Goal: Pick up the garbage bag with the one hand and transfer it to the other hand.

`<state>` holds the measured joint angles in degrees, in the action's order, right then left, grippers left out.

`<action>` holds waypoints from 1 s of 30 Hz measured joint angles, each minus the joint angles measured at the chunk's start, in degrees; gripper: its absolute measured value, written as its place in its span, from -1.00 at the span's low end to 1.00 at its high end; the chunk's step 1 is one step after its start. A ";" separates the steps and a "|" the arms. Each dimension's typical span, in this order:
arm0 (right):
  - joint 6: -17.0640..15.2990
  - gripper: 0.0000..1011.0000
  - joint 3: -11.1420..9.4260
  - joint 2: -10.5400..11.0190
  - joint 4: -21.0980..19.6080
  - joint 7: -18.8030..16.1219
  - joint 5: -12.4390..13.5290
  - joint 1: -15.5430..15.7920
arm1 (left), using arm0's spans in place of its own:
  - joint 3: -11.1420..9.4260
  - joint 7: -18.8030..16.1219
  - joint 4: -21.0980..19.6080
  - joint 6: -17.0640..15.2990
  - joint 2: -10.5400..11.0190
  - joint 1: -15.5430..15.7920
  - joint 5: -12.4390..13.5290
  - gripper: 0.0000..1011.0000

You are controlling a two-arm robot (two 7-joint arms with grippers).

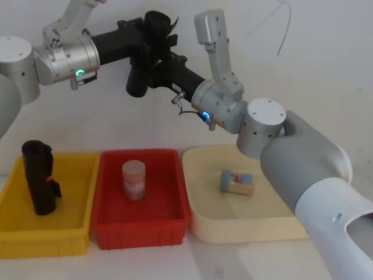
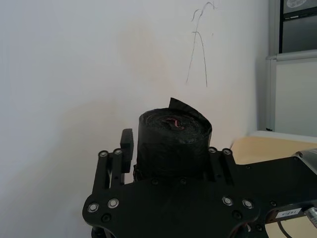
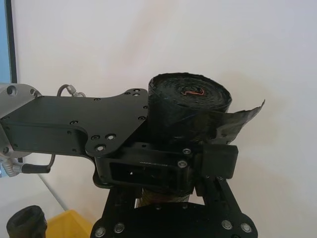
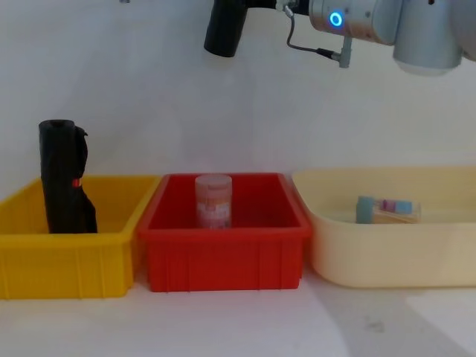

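Note:
The garbage bag (image 1: 139, 81), a black rolled cylinder, hangs high above the bins, tilted a little, and its lower end shows in the chest view (image 4: 223, 30). My left gripper (image 1: 144, 46), the one hand with the green ring, reaches in from the left and is opening around the bag's upper part (image 2: 173, 139). My right gripper (image 1: 162, 63), the other hand with the blue ring, comes from the right and is shut on the bag just below. A loose flap sticks out from the bag's top (image 3: 188, 106), beside the left gripper's finger pad (image 3: 217, 159).
Below stand a yellow bin (image 1: 52, 242) holding another black roll (image 1: 39, 178), a red bin (image 1: 140, 232) with a pink jar (image 1: 134, 181), and a cream tray (image 1: 245, 230) with a small box (image 1: 238, 182). A white wall lies behind.

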<state>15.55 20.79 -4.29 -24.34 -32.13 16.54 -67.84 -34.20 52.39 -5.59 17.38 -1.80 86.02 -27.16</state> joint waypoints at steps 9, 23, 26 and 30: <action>-0.90 0.12 -0.16 1.37 -2.47 2.34 -1.08 1.33 | -0.04 -0.01 0.00 0.00 0.01 0.00 0.00 0.89; -7.37 0.12 -1.26 7.85 -12.87 8.49 -3.57 7.27 | 0.02 -0.03 0.00 -0.01 0.01 0.00 -0.02 0.98; -9.96 0.12 -2.07 10.42 -16.65 10.11 -4.08 9.66 | 0.02 -0.04 0.00 -0.01 0.01 0.00 -0.02 0.98; -12.67 0.12 -2.93 12.79 -20.21 11.61 -4.46 11.98 | 0.02 -0.04 0.00 0.00 0.01 0.00 -0.02 0.98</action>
<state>2.88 17.86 8.50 -44.55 -20.53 12.08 -55.86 -34.18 52.35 -5.59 17.37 -1.78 86.02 -27.18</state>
